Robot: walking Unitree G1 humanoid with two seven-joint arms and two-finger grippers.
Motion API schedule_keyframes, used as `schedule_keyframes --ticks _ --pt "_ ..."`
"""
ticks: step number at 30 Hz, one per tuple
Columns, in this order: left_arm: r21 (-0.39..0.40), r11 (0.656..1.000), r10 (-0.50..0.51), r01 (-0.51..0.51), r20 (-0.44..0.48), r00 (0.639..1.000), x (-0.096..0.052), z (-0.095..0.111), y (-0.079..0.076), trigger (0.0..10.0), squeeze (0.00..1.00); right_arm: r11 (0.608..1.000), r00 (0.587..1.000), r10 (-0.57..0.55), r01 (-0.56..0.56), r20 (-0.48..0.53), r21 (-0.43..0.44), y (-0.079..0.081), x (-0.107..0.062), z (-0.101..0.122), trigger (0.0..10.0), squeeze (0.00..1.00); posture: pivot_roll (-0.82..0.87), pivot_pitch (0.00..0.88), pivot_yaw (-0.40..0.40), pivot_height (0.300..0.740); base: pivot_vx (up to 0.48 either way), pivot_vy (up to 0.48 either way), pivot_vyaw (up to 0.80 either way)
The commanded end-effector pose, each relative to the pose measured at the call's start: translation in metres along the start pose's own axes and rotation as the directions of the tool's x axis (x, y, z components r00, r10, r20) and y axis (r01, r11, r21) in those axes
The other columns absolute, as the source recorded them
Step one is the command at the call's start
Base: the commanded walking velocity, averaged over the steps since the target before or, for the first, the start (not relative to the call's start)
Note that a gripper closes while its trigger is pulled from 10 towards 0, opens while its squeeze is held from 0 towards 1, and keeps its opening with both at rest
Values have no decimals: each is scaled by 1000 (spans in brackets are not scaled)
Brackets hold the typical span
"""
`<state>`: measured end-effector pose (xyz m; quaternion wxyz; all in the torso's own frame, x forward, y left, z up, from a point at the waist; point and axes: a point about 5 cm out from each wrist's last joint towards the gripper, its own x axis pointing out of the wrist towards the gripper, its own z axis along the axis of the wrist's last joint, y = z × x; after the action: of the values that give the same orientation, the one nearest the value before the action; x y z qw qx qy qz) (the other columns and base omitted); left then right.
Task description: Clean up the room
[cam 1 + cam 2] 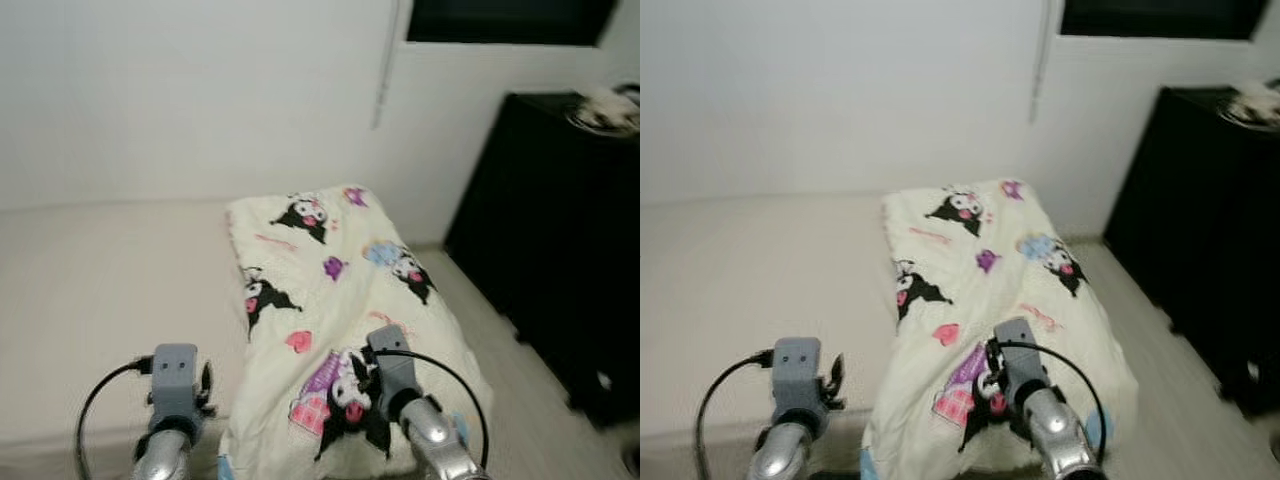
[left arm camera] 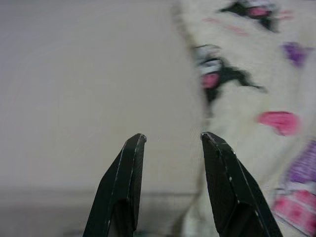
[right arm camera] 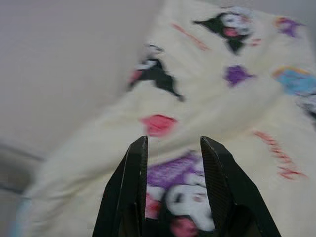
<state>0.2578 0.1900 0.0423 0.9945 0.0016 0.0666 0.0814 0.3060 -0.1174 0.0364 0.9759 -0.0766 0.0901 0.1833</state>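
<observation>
A cream blanket (image 1: 335, 300) printed with black, pink and purple cartoon figures lies folded along the right end of a beige bed (image 1: 100, 290). My right gripper (image 3: 172, 143) hovers open just above the blanket's near part, nothing between its fingers. My left gripper (image 2: 173, 140) is open over the bare mattress, just left of the blanket's edge (image 2: 197, 98). In the eye views both wrists show at the bottom, the left wrist (image 1: 172, 385) over the mattress and the right wrist (image 1: 390, 375) over the blanket.
A white wall (image 1: 200, 90) runs behind the bed. A tall black cabinet (image 1: 560, 240) stands at the right with a pale object (image 1: 605, 108) on top. A strip of light floor (image 1: 510, 370) lies between bed and cabinet. A dark window (image 1: 510, 20) is above.
</observation>
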Motion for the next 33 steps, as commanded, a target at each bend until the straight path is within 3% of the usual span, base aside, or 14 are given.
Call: schedule_keyframes --ticks 1,20,27,32,33 --pt "-20 1000 -6 6 -14 1000 -1 -4 -3 10000 0 999 1000 -11 12 -22 30 -3 -5 -8 10000 0 -5 65 -95 740 0 0 0" --pt "30 1000 -7 7 7 1000 1 1 -2 10000 0 999 1000 -14 15 -22 37 -4 -5 -8 10000 0 -6 70 -93 740 0 0 0" --pt "44 999 -1 1 7 1000 1 2 -3 10000 0 1000 1000 0 0 -24 -3 -2 -4 -7 10000 0 -5 72 -93 740 0 -454 0" --pt "42 999 0 0 9 1000 1 3 -4 10000 0 1000 1000 11 -12 -26 -25 -1 -3 -7 10000 0 -5 76 -95 740 0 -480 800" --pt "20 1000 5 -5 5 1000 1 2 -3 10000 0 1000 1000 5 -5 -26 5 -1 -3 -7 10000 0 -5 75 -94 740 0 0 0"
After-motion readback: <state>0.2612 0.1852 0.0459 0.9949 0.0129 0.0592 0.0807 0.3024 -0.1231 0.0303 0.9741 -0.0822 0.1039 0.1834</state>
